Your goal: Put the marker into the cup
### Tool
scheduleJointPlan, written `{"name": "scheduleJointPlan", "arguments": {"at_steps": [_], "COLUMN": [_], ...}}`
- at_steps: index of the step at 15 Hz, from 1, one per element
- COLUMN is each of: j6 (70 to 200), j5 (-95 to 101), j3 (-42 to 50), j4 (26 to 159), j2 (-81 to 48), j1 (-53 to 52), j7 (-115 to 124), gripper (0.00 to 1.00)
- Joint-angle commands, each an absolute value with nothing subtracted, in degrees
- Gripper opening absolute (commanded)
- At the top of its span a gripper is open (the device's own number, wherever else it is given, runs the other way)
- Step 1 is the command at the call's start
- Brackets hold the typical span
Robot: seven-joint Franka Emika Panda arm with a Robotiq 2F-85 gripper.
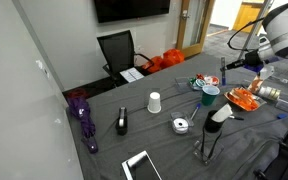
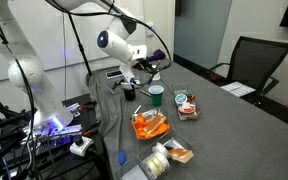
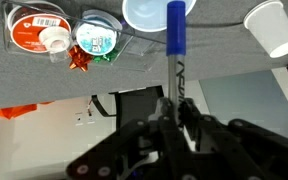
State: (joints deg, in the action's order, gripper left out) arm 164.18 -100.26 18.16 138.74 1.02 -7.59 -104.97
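Observation:
The teal-green cup (image 1: 210,96) stands on the grey table, and it also shows in an exterior view (image 2: 156,95). In the wrist view its round rim (image 3: 149,12) sits at the top edge. My gripper (image 3: 170,118) is shut on the marker (image 3: 174,45), a grey barrel with a blue cap. The capped end points at the cup's rim. In the exterior views my gripper (image 1: 228,66) (image 2: 149,68) hangs just above and beside the cup.
A white paper cup (image 1: 154,102) (image 3: 272,28) stands apart from the teal one. Spools of ribbon (image 3: 39,28) (image 3: 96,38) and an orange tray (image 1: 244,98) lie close to the cup. A black stapler (image 1: 122,122), a tape roll (image 1: 181,125) and a purple umbrella (image 1: 82,118) lie further off.

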Motion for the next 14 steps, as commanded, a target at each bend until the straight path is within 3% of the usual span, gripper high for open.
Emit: {"name": "scheduleJointPlan", "arguments": {"at_steps": [1,7,14], "j6": [163.1,160.0,156.6], "j5": [-112.8,-123.9,-123.9], "j3": [18.7,18.7,18.1], "j4": [131.5,126.8,127.1], "j2": [-9.2,-19.2,-23.4], "j1": [-7.1,-7.6,-7.7], "j7": [-116.5,-124.1,-123.7], "gripper": [0.04,0.04,0.04]}}
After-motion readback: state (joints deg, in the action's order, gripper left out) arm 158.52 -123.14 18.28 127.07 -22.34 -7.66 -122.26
